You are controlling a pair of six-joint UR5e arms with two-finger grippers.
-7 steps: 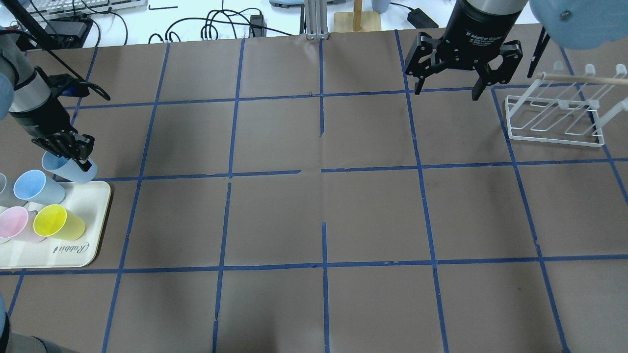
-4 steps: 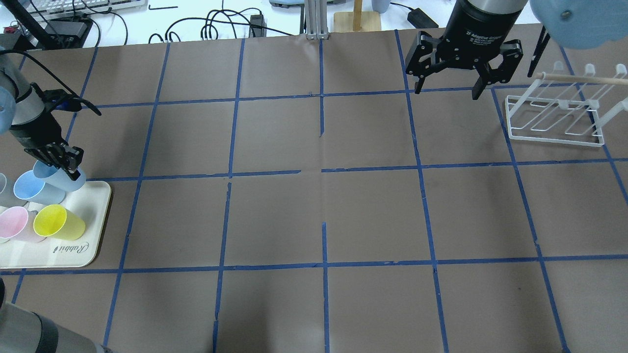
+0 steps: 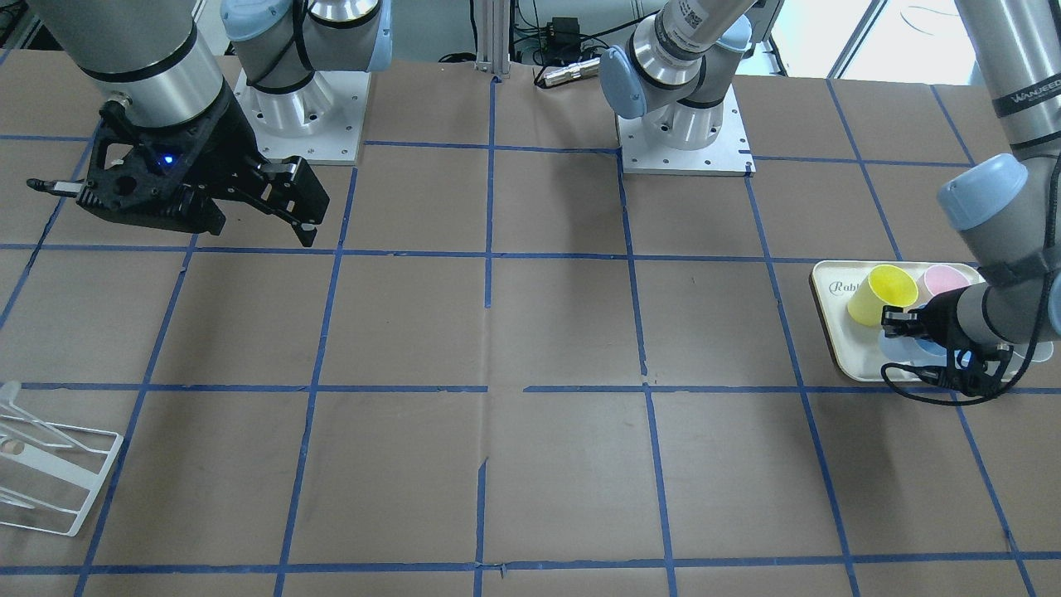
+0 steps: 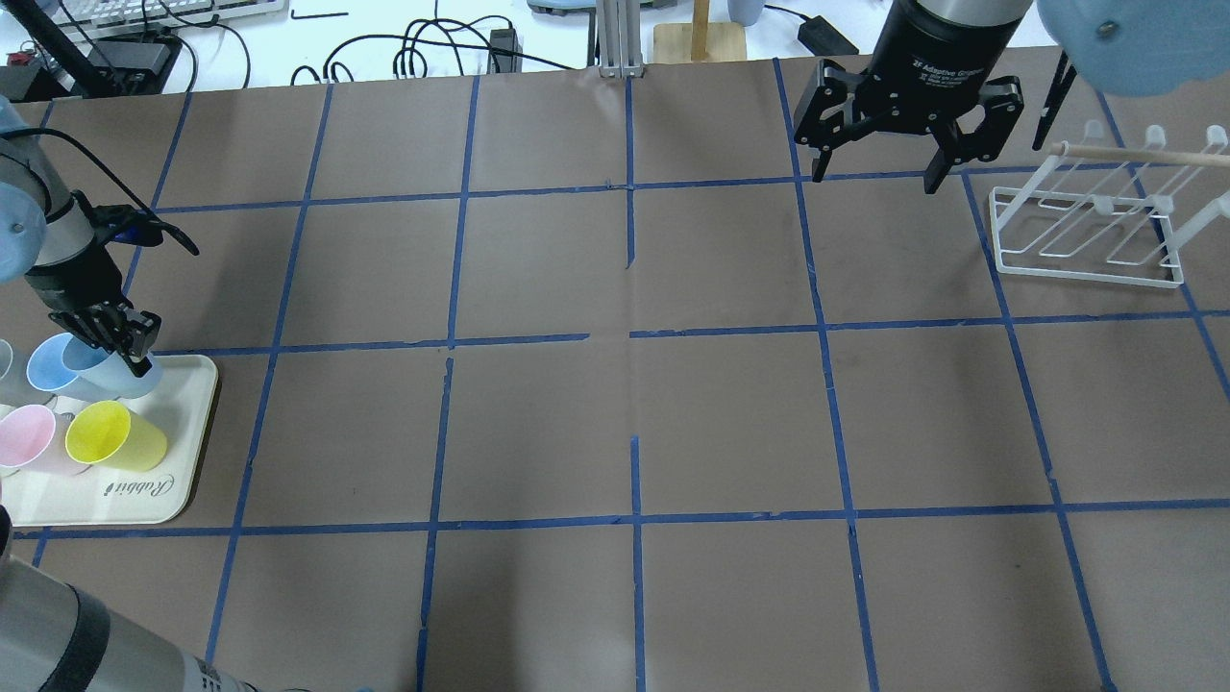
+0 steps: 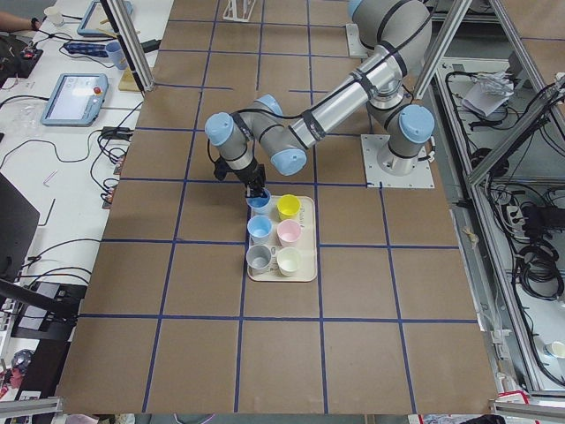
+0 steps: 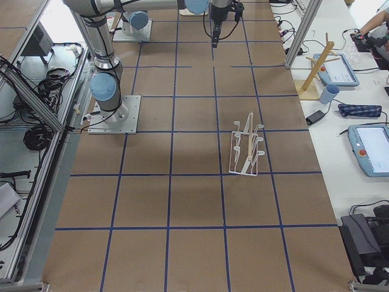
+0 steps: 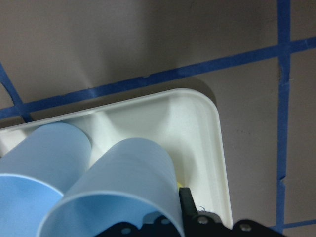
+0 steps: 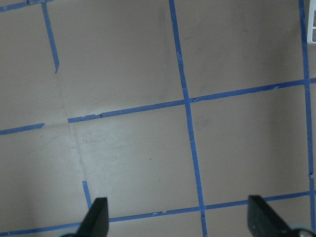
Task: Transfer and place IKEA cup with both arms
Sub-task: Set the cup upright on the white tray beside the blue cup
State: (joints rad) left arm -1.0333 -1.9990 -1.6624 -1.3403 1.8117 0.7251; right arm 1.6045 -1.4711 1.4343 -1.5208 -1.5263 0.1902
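Note:
My left gripper [image 4: 130, 348] is shut on the rim of a pale-blue IKEA cup [image 4: 120, 378] and holds it tilted over the far corner of the cream tray [image 4: 187, 423]. In the left wrist view the held cup [image 7: 128, 182] lies beside its pale-blue twin [image 7: 44, 153] above the tray [image 7: 197, 123]. I cannot tell whether the cup touches the tray. The twin [image 4: 48, 363] stands on the tray just left of it. My right gripper [image 4: 874, 183] is open and empty, high above the far right of the table; its fingertips [image 8: 96, 217] show only brown paper between them.
A yellow cup [image 4: 115, 434], a pink cup [image 4: 27, 437] and a grey cup [image 4: 8, 380] also stand on the tray. A white wire rack [image 4: 1091, 231] stands at the far right, next to the right gripper. Blue tape lines cross the brown table cover.
My left gripper has carried the pale-blue cup left and down toward the tray, over its corner beside the twin. The right gripper has stayed put.

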